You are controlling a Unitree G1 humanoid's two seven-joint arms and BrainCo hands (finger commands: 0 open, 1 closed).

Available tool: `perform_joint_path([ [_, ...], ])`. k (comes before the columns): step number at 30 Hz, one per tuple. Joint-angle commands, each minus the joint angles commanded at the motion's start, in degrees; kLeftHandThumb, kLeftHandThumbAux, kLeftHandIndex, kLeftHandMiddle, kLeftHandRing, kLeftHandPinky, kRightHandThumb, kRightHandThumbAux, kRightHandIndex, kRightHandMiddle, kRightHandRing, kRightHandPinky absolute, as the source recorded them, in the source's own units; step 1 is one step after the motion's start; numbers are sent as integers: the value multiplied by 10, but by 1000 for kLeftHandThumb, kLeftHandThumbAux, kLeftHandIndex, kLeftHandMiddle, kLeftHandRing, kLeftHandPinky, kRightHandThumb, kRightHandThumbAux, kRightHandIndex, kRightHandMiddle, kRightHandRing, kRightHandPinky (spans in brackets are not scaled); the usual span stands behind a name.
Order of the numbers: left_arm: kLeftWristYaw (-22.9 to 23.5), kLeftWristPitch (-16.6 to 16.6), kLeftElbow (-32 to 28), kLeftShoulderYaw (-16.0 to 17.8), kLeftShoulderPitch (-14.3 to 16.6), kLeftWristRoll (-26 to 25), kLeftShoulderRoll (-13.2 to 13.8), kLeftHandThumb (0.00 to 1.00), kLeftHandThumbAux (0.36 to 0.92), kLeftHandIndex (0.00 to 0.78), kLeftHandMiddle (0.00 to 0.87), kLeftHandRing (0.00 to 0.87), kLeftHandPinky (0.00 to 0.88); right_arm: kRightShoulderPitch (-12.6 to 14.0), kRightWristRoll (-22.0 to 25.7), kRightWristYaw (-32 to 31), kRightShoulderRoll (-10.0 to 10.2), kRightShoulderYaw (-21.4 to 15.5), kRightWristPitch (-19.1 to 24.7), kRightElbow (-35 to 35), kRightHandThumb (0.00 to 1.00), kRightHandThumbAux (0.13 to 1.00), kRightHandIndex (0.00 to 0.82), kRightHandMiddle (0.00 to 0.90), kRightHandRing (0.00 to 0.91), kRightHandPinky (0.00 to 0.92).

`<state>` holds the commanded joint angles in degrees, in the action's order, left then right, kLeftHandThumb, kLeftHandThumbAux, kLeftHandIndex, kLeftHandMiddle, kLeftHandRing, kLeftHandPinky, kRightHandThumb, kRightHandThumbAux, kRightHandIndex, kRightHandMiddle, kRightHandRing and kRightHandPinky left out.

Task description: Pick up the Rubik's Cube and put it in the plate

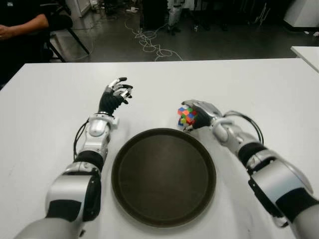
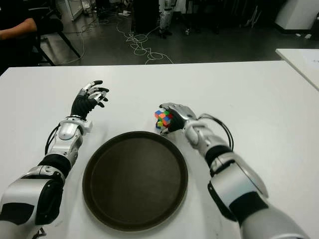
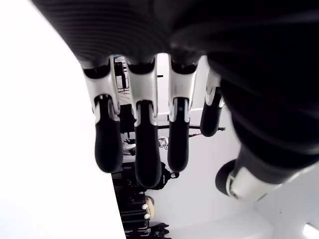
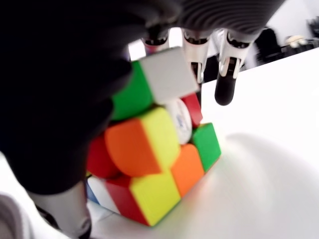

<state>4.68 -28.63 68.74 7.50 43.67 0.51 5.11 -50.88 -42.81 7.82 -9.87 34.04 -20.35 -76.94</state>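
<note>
White and smooth, the surface is carrying a round dark plate holding nothing. Beyond its rim, the right hand is clasping the glossy Rubik's Cube. Left of both, the left hand is hovering with fingers relaxed.

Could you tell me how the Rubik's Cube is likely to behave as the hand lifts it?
The Rubik's Cube, enclosed by the right hand, looks rigid, so it probably won't deform. Its glossy, rounded tiles may slip between fingers. Flat faces suggest it won't roll on the plate.
</note>
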Motion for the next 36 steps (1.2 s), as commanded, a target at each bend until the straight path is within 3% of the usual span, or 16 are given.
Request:
perform_joint_path([
  [15, 3, 0, -1, 4, 1, -7, -4, 324, 691, 208, 390, 486, 563, -1, 7, 0, -4, 7, -1, 3, 0, 823, 197, 219, 250, 250],
  [29, 0, 2, -1, 3, 1, -5, -4, 316, 694, 218, 394, 493, 567, -2, 8, 3, -6, 11, -5, 4, 0, 791, 140, 179, 204, 190],
  [36, -1, 6, -2, 3, 2, -6, -5, 317, 702, 218, 395, 495, 567, 3, 12, 49, -4, 6, 0, 7, 0, 813, 184, 216, 238, 238],
])
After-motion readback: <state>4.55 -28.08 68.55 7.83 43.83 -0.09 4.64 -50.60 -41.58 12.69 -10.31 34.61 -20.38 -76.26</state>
